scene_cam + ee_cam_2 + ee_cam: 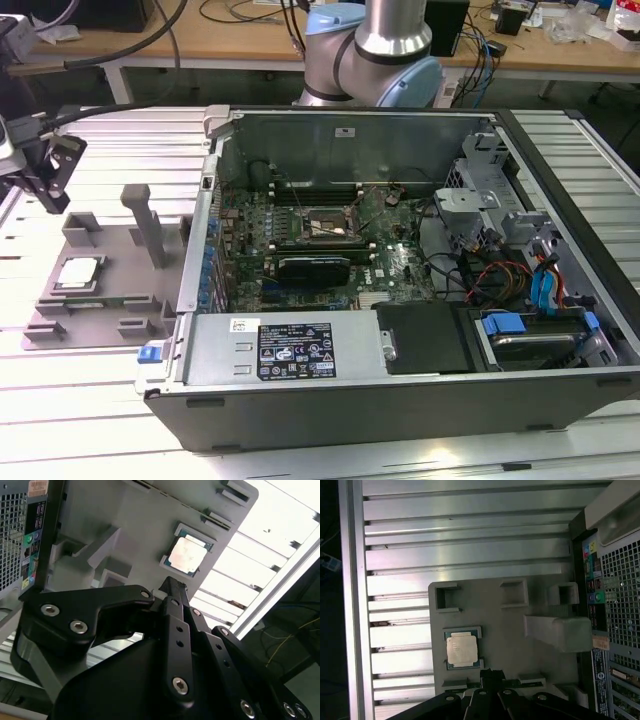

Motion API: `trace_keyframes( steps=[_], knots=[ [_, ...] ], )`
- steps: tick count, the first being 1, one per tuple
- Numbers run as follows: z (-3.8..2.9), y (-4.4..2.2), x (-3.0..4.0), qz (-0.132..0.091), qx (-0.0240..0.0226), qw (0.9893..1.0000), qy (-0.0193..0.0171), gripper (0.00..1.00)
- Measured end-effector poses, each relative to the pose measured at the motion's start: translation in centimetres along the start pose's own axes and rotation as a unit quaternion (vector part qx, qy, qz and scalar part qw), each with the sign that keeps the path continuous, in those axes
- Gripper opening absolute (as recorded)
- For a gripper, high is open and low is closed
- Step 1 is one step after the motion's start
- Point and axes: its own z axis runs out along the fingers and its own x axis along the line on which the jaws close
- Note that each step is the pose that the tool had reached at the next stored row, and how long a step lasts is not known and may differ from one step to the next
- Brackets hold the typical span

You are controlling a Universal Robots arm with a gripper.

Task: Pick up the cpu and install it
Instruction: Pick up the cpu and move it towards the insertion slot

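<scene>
- One black metal gripper [52,200] on the arm. In both wrist views its fingers [166,591] are pressed together at the tip [492,674], with nothing between them.
- One cpu [78,272], a small flat square chip with a silvery-white metal top. It lies flat with the metal face up, in a recess of the tray, and nothing touches it. It shows in both wrist views [186,555] [462,649].
- One grey plastic tray with raised blocks [120,285] lies on the table. In the exterior view it sits at 9 o'clock from the case, just beside the case wall. One tall grey upright post [150,225] stands on it, at about 2 o'clock from the cpu.
- In the exterior view the gripper hangs at 11 o'clock from the cpu, over the tray's far edge and clear of the chip.
- One open black computer case [400,425] lies on its side. Inside is one green motherboard with a single black rectangular socket frame [325,222] near its middle.
- One table of silvery aluminium slats [100,140] is under everything.
- One silver-and-blue robot arm base [385,40] stands at 12 o'clock from the case.
</scene>
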Motion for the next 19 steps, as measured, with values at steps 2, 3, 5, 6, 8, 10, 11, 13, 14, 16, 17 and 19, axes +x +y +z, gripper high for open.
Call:
trace_keyframes(
  steps=[2, 3, 5, 6, 8, 10, 11, 13, 14, 16, 17, 19],
  knots=[
    [0.14, -0.03, 0.34, 0.0, 0.0, 1.0, 0.0, 0.11],
    [0.22, -0.05, 0.57, 0.0, 0.0, 1.0, 0.0, 0.11],
    [0.31, -0.08, 0.88, 0.0, 0.0, 1.0, 0.0, 0.11],
    [0.38, -0.1, 1.13, 0.0, 0.0, 1.0, 0.0, 0.11],
    [0.52, -0.14, 1.56, 0.0, 0.0, 1.0, 0.0, 0.11],
    [0.62, -0.17, 1.88, 0.0, 0.0, 1.0, 0.0, 0.11],
    [0.74, -0.2, 2.28, 0.0, 0.0, 1.0, 0.0, 0.11],
    [0.9, -0.26, 2.9, 0.0, 0.0, 1.0, 0.0, 0.11],
    [0.97, -0.28, 3.16, 0.0, 0.0, 1.0, 0.0, 0.11],
    [1.12, -0.33, 3.77, 0.0, 0.0, 1.0, 0.0, 0.11],
    [1.15, -0.35, 3.92, 0.0, 0.0, 1.0, 0.0, 0.11],
    [1.4, -0.39, 4.31, 0.0, 0.0, 1.0, 0.0, 0.11]
  ],
)
